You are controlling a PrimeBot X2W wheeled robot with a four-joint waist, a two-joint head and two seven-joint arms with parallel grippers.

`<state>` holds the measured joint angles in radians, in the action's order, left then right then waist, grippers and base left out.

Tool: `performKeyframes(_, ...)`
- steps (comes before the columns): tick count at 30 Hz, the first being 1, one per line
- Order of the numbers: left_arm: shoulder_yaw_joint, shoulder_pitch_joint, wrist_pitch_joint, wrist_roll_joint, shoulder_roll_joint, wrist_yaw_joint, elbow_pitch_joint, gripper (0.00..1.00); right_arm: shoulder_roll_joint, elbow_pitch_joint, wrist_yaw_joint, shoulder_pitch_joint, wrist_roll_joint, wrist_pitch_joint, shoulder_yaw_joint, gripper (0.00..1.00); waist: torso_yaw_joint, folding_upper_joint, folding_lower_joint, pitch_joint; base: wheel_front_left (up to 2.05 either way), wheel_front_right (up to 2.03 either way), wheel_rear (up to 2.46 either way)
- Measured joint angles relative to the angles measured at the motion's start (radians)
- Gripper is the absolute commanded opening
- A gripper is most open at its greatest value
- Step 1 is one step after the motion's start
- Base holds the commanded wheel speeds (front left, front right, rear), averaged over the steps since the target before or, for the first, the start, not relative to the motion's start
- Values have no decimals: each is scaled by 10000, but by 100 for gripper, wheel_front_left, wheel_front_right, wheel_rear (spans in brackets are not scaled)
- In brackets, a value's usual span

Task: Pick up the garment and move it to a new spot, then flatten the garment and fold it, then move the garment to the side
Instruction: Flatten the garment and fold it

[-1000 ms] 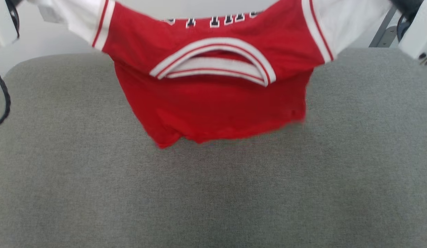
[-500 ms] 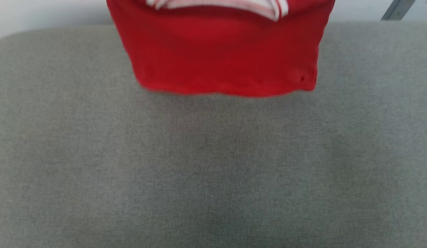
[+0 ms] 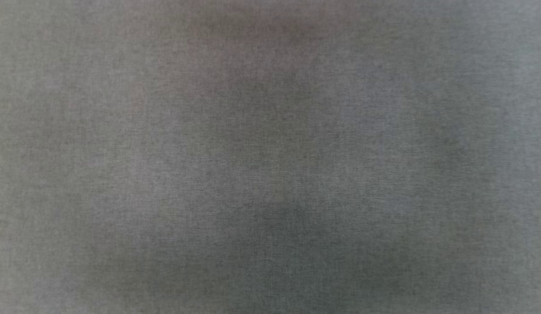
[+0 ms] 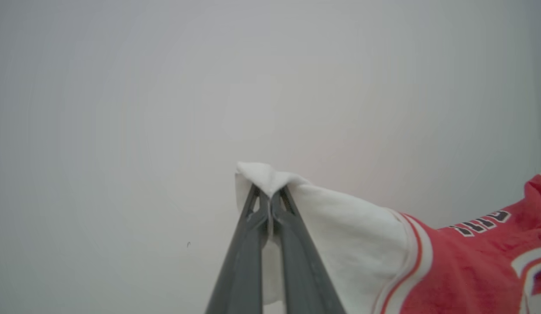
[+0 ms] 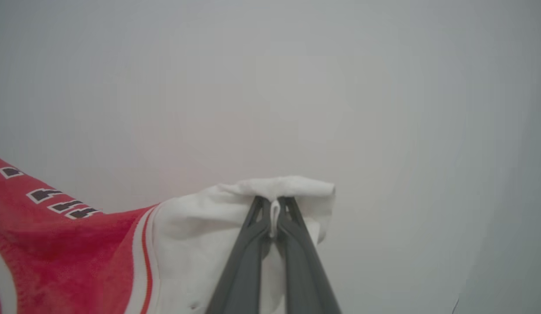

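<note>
Could slip free at either end: pinched by thin folds of white sleeve only, with the whole weight of the garment (image 4: pixel 480 261) hanging from those two pinches. Could also swing or twist if lowered fast, and land bunched or doubled on the grey cloth surface (image 3: pixel 270 157) rather than spread out, costing extra work in the flattening. Could strain the sleeve seams if drawn further apart, judging by the taut run from sleeve to red body.

Left gripper (image 4: pixel 269 203): clamped tight, tips pressed together, biting a small peak of the left-hand sleeve (image 4: pixel 340 222). Right gripper (image 5: pixel 275 213): likewise closed, nipping a fold of the right-hand sleeve (image 5: pixel 200 218), with a sliver of white cloth squeezed between the fingers.

Held aloft between the two, in front of a pale wall (image 4: pixel 122 109), with the red body and black lettering sagging toward the middle. Cannot tell the height above the grey surface from these views.
</note>
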<state>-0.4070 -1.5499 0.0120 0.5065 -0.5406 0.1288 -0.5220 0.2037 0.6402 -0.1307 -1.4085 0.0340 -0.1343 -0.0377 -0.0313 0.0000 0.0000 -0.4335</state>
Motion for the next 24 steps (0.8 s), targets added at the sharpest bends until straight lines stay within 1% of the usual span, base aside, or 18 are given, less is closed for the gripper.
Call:
performKeyframes(2, -244, 217, -516, 109, 35, 2, -242, 0, -61, 656, -2, 33, -13, -142, -255, 0, -78, 0, 0, -85, 0, 0, 0)
performKeyframes(5, -775, 922, -849, 311, -84, 2, -807, 0, -92, 1442, -2, 198, 173, -19, -732, 0, -164, 0, 0, -115, 0, 0, 0)
performKeyframes(9, -1177, 1863, -955, 980, 10, 2, -1603, 0, -94, 2144, -2, 832, 1005, 489, -1484, 0, -236, 0, 0, -50, 0, 0, 0)
performKeyframes(11, -1266, 2239, -815, 1333, 69, 2, -2038, 0, -65, 2247, -2, 1190, 1592, 736, -1756, 0, -266, 0, 0, 21, 0, 0, 0)
performKeyframes(12, -1425, 2434, -765, 1390, 54, 2, -2134, 0, -8, 2297, -2, 1356, 1791, 1026, -1985, 0, -278, 0, 0, 69, 0, 0, 0)
performKeyframes(14, -1563, 2796, -387, 1831, 96, 2, -2422, 0, 17, 2197, -2, 1751, 2466, 1394, -2291, 0, -291, 0, 0, 179, 0, 0, 0)
performKeyframes(16, -1870, 3199, 251, 2059, 48, 2, -2556, 0, 144, 2029, -2, 2145, 3106, 2017, -2491, 0, -296, 0, 0, 317, 0, 0, 0)
performKeyframes(18, -1960, 3613, 947, 2594, 33, 2, -2635, 0, 339, 1722, -4, 2534, 3641, 2642, -2673, 0, -298, 0, 0, 474, 0, 0, 0)
performKeyframes(20, -2136, 4047, 1532, 2951, -92, 2, -2477, 0, 548, 1292, 0, 3015, 4259, 3398, -2844, 0, -305, 0, 0, 649, 0, 0, 0)
performKeyframes(22, -2151, 4567, 2098, 3492, -205, 2, -2232, 0, 817, 742, -2, 3575, 4587, 4079, -3081, 0, -317, 0, 0, 832, 0, 0, 0)
performKeyframes(24, -2226, 5153, 2564, 3777, -431, 2, -1850, 0, 1085, 50, -2, 4205, 5091, 4654, -3124, 0, -332, 0, 0, 1012, 0, 0, 0)
